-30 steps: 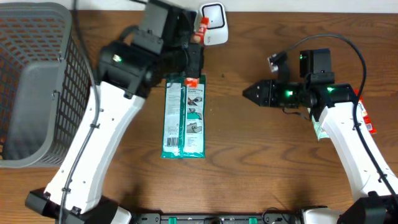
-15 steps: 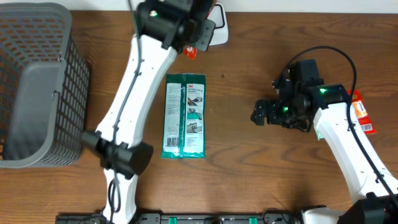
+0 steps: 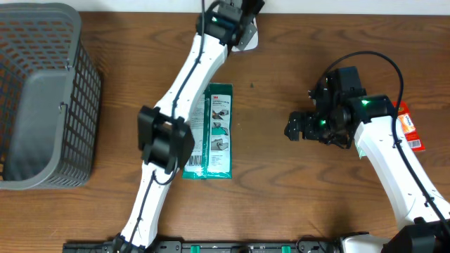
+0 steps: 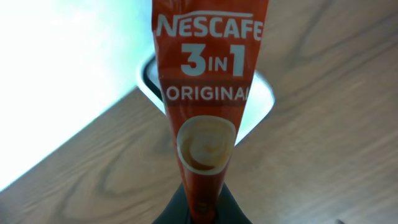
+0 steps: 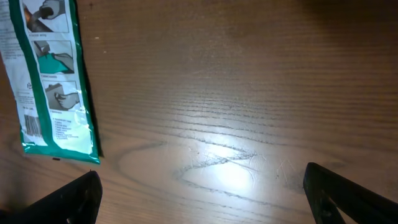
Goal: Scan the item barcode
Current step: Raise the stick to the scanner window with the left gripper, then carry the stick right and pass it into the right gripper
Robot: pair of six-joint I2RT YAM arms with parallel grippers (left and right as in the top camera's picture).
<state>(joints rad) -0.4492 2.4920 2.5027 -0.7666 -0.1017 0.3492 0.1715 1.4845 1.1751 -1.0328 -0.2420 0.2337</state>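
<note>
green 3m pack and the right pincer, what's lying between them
Nothing: in the overhead view only bare wooden table runs from the green 3M pack to the open right pincer.

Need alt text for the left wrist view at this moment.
A red Nescafe 3 in 1 Original sachet fills the frame's middle, pinched at its lower end by the left gripper. Behind it lie a white scanner and the wooden table.
</note>
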